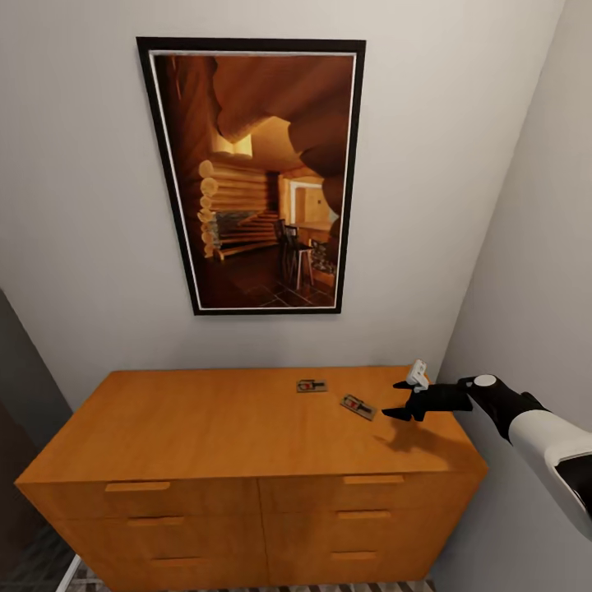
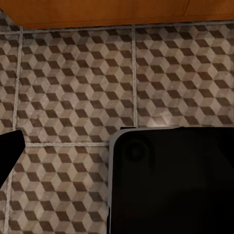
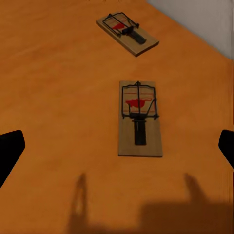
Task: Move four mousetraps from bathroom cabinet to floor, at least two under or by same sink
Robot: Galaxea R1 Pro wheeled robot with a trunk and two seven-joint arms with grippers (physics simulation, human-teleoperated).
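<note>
Cabinet [image 1: 205,427]: wood, orange-brown, smooth top w/ soft satin sheen, faint visible grain.
Near trap [image 3: 140,119], just ahead of the right pincer [image 3: 117,146]: tan wood board, matt; thin black metal wire bar; red patch, flat colour.
Far trap [image 3: 127,33], beyond it: same wood + black wire.
Pincer fingers [image 3: 9,151]: black, matt, plastic-looking.
Floor [image 2: 73,83], below the left pincer: tiles, printed cube pattern, matt, pale grout.
Wall [image 1: 74,164]: matt grey paint.
Picture frame [image 1: 251,43]: black, smooth.
</note>
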